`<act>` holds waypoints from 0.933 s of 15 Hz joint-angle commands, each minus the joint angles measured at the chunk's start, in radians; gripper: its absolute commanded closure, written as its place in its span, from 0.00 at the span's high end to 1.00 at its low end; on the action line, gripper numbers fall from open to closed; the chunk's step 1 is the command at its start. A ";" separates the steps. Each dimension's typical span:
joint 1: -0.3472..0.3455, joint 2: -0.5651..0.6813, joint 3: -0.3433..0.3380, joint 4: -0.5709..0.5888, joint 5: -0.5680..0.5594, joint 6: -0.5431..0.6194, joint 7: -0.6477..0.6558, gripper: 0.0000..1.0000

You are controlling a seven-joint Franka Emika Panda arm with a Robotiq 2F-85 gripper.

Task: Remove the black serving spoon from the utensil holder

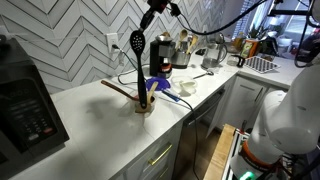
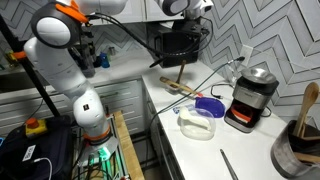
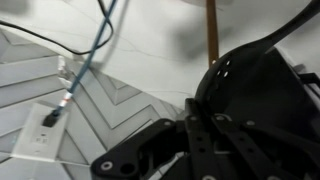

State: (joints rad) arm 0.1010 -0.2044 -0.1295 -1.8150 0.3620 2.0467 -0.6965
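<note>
Just one black serving spoon (image 1: 137, 44), one holder (image 1: 145, 104)

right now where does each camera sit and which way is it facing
Exterior view: close by the black machine, looking along the counter at the black spoon held up in the claw; white arm at right.
Exterior view: at the counter's far end, looking back toward that machine; the arm fills the left.
Wrist view: on the wrist, facing the tiled wall and an outlet; the claw fills the lower right.
Shared: both exterior views show counter, machine and arm.
</note>
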 commanded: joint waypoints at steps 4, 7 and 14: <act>0.018 0.098 0.094 0.089 0.029 -0.060 -0.033 0.06; 0.012 0.120 0.095 0.116 0.030 -0.074 -0.046 0.06; 0.031 0.395 0.111 0.379 0.068 -0.192 -0.254 0.01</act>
State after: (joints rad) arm 0.1315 0.0206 -0.0212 -1.6226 0.3920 1.9520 -0.8634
